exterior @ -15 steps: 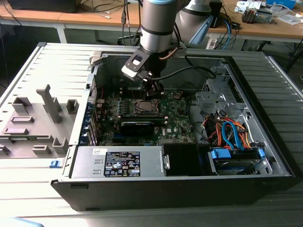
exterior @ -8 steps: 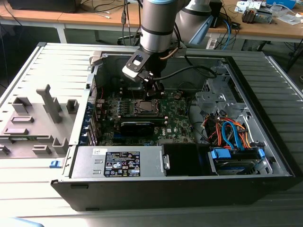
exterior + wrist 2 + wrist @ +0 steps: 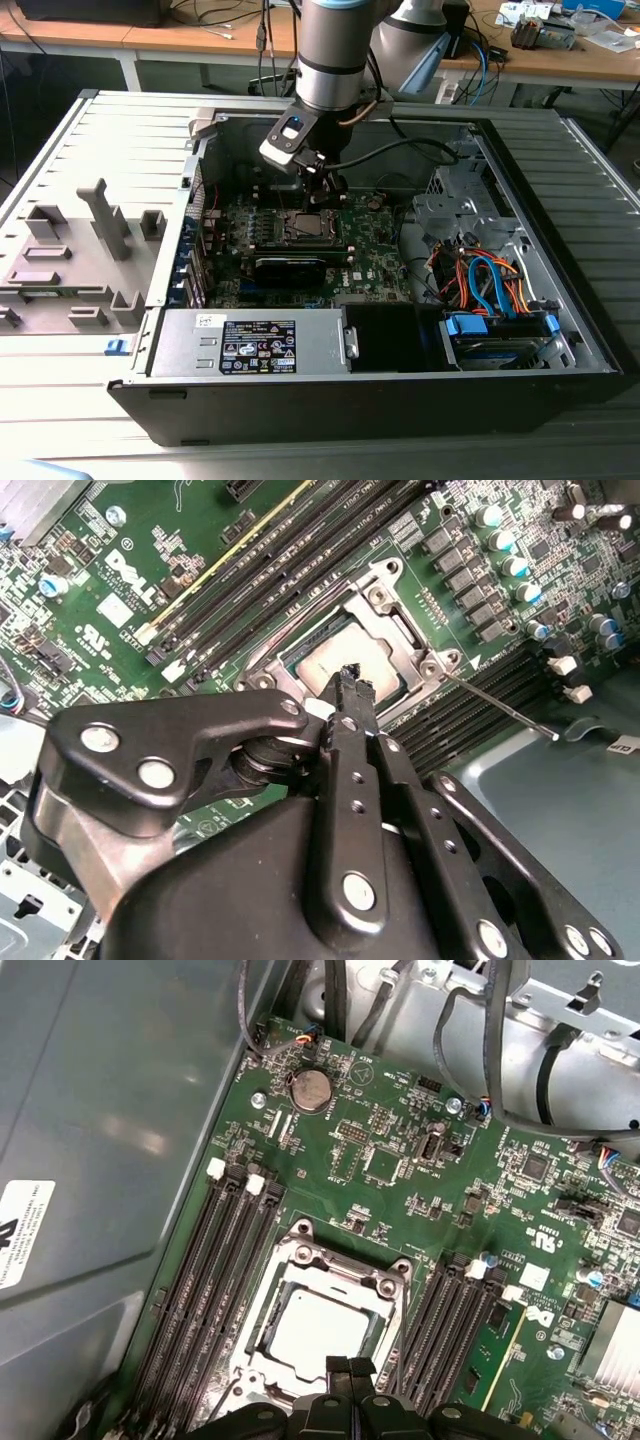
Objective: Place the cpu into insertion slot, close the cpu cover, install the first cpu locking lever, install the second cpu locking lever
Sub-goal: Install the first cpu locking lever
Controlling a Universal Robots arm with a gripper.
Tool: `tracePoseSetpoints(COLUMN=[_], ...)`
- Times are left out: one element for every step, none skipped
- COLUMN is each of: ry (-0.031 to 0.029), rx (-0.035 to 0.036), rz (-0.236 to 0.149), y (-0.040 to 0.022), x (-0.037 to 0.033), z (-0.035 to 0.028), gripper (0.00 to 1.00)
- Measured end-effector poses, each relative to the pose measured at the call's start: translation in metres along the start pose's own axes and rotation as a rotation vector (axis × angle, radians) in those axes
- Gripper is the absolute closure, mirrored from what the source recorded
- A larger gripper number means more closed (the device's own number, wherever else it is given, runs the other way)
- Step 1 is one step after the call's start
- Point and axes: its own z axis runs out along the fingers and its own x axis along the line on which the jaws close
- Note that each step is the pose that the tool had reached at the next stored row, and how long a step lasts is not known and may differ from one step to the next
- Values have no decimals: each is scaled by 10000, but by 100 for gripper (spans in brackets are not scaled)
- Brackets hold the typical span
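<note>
The cpu (image 3: 320,1328), a silvery square chip, lies in the insertion slot (image 3: 301,1238) on the green motherboard (image 3: 400,1170). The cpu cover (image 3: 335,1278) lies flat as a metal frame around the chip. In the second wrist view the cpu (image 3: 330,660) and the cpu cover (image 3: 400,630) show again, and a thin metal locking lever (image 3: 500,706) sticks out sideways from the socket, unlatched. My gripper (image 3: 350,1364) hangs just over the chip's edge, its black fingertips pressed together with nothing between them. In the exterior view the gripper (image 3: 326,192) stands above the socket (image 3: 305,225).
Black memory slots (image 3: 215,1270) run along both sides of the socket. Loose cables (image 3: 500,1050) hang at the case's rear wall. In the exterior view a power supply (image 3: 250,345) sits at the front, drive cables (image 3: 485,280) at the right, and a grey fixture tray (image 3: 70,260) outside on the left.
</note>
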Motion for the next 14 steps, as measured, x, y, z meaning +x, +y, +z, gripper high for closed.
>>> tracePoseSetpoints(ry=[-8, -9, -10, -12, -14, -16, -17, -20, -21, -23, -24, -26, -28, -30], rx=[-2, -3, -3, -4, -4, -5, -6, -6, -7, -7, -8, -7, -8, -9], rz=[-128, -153, -178, -204, -231, -263, -289, -329, -350, -377, -407, -430, -469, -506], y=[0, 0, 0, 0, 0, 0, 0, 0, 0, 0, 0, 0, 0, 0], x=[0, 0, 0, 0, 0, 0, 0, 0, 0, 0, 0, 0, 0, 0], z=[0, 0, 0, 0, 0, 0, 0, 0, 0, 0, 0, 0, 0, 0], gripper=[89, 89, 89, 89, 89, 89, 89, 89, 89, 89, 89, 89, 89, 89])
